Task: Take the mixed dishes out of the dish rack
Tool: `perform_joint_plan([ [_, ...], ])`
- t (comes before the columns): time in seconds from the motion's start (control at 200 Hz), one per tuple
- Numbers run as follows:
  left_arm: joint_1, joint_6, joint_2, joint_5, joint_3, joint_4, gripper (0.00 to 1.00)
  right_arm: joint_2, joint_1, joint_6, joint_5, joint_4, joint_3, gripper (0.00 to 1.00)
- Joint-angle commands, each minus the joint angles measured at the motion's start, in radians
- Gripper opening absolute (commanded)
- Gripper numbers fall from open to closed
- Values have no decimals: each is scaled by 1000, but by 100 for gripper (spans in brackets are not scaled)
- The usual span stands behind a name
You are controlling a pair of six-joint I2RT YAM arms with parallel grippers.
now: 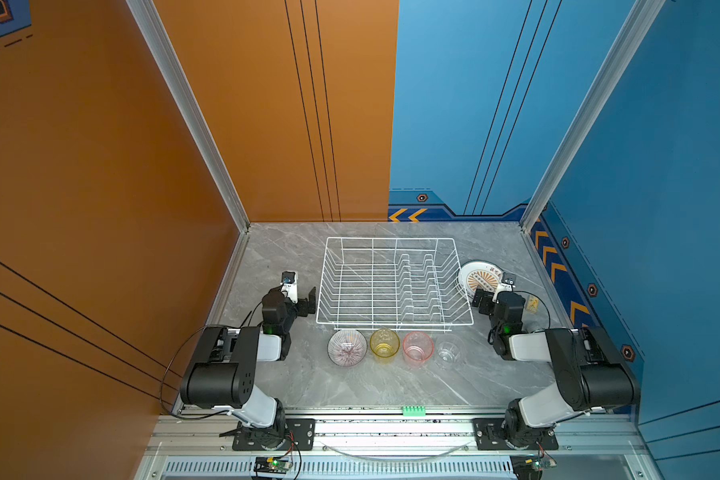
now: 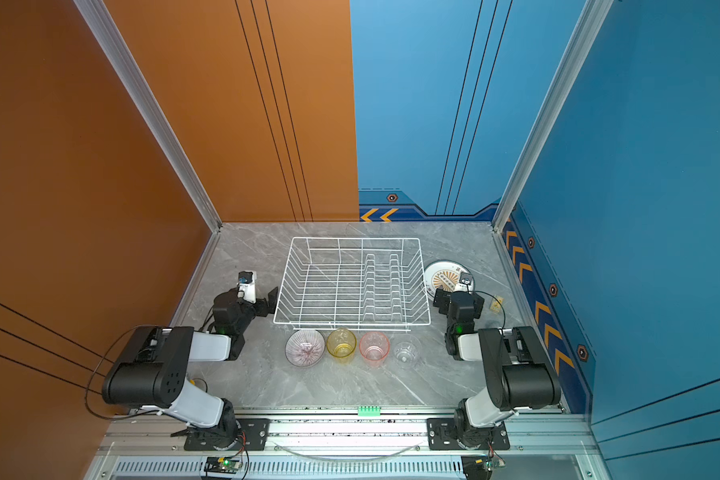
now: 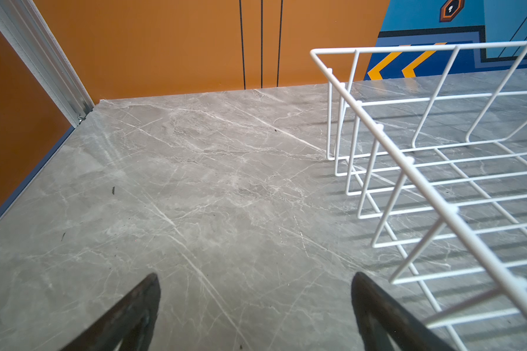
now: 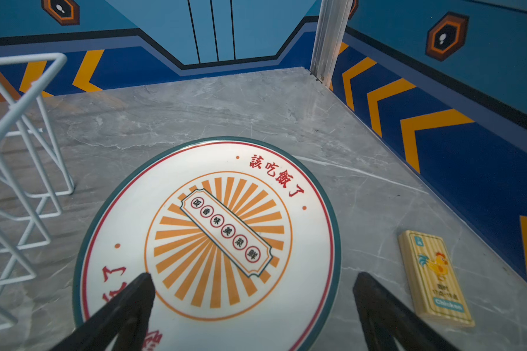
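The white wire rack stands in the middle of the table, its sides flared and a row of upright prongs in its right half. The dishes in view all sit outside it. Along its near side runs a close row, mouths up: a ribbed bowl with purple-grey stripes, a yellow tumbler, a pink tumbler and a clear tumbler. At the rack's right end a round white plate lies flat, with a dark teal rim, a red ring, an orange sunburst and red characters. The right claw hovers over its near edge, released and spread wide. The left claw, also released, hangs over the table just left of the rack. A small yellow card with a chicken lies beside the plate. The table is grey marble with pale veins. An orange wall and a blue wall with yellow chevrons enclose it.
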Motion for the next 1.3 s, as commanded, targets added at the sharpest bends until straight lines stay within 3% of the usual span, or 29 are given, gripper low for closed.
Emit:
perform_joint_plan([
  [0.0, -4, 13, 8, -20, -2, 8, 98, 4, -4, -12, 6, 56, -7, 100],
  [1.297, 6, 0, 9, -23, 18, -26, 98, 5, 8, -24, 22, 52, -4, 100],
])
